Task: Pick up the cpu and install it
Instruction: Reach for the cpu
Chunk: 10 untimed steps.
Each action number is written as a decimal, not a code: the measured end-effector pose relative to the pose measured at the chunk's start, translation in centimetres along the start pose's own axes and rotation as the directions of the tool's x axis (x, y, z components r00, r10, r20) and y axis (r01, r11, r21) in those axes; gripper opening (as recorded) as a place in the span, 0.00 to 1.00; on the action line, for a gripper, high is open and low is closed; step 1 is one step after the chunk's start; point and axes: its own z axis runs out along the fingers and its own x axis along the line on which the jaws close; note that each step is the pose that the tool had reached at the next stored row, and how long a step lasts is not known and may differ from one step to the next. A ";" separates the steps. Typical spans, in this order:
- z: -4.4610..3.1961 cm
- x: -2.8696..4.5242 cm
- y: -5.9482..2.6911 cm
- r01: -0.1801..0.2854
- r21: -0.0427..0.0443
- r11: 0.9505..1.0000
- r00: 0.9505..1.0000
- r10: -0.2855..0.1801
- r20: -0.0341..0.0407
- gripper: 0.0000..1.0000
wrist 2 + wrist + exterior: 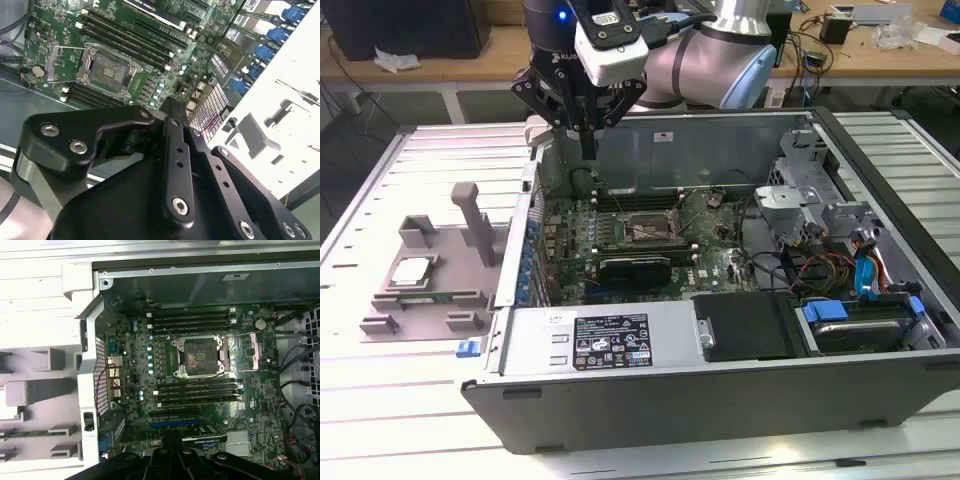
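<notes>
The cpu [412, 270], a small pale silver square, lies on the grey fixture plate [438, 308] on the exterior view's left, outside the computer case [720, 380]. My gripper [588, 148] hangs above the case's back left corner, shut, with nothing between its fingers. It is well above and behind the cpu, and apart from it. The dark socket [645, 230] sits in the middle of the green motherboard. In both wrist views the socket [107, 70] [199, 356] is bare, with its metal bracket [250, 350] swung open beside it.
Upright grey blocks [475, 215] stand on the fixture plate. The case's side wall [515, 250] rises between plate and motherboard. Memory sticks [192, 320] flank the socket, a graphics card [635, 265] lies in front of it, and drive cages and cables [830, 240] fill the right.
</notes>
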 end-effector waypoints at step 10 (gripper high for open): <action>0.00 0.00 0.00 0.000 0.000 1.000 1.000 0.000 0.000 0.11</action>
